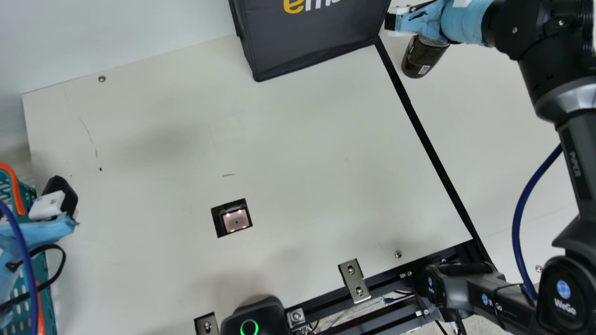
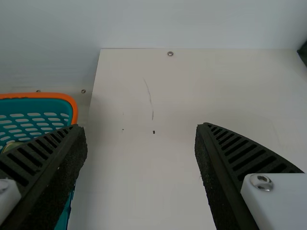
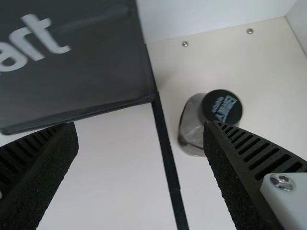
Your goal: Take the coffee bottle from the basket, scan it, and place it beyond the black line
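Note:
The coffee bottle [image 1: 423, 58] is on the table past the black line [image 1: 434, 156], dark with a small white label; my right gripper [image 1: 392, 22] is above it and hides its top. In the right wrist view the bottle's black cap [image 3: 221, 106] faces up beside one finger, outside the gap of the open right gripper [image 3: 139, 126]. At the far left my left gripper [image 1: 56, 202] is over the teal basket's edge [image 1: 45, 284]. The left wrist view shows the left gripper [image 2: 140, 127] open and empty, next to the basket [image 2: 36, 120].
A dark fabric bag [image 1: 312, 42] stands at the back, its corner at the black line. The scanner window [image 1: 235, 220] lies in the middle of the table. A black device with a green ring [image 1: 249, 327] and metal brackets [image 1: 355, 280] line the front edge.

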{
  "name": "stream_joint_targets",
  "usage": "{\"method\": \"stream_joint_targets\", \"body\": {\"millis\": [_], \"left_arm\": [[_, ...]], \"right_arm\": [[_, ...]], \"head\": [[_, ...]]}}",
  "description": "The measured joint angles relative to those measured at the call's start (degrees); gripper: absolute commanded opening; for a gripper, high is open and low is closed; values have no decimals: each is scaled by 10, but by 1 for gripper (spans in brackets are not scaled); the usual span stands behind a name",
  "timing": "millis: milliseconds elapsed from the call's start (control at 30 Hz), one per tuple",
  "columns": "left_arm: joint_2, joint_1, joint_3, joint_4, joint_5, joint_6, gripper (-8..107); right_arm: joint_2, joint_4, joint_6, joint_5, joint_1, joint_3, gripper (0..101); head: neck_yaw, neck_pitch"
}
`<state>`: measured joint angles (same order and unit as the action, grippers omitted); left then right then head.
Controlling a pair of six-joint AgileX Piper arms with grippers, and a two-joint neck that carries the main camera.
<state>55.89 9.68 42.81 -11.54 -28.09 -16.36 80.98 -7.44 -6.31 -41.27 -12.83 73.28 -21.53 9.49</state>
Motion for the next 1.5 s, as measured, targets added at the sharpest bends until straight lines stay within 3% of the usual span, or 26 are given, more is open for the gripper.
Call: {"method": "stream_joint_targets", "body": {"millis": [433,933,1500], "left_arm": [[0,0,0,0,0,0,90],[0,0,0,0,0,0,90],[-53,-34,108,54,-164,79,90]], "right_arm": [[-57,31,55,6,79,-54,91],[-112,87,121,-18,161,-75,91],[-270,83,70,-174,143,-50,91]], "head": [[1,0],[1,0],[194,0]]}}
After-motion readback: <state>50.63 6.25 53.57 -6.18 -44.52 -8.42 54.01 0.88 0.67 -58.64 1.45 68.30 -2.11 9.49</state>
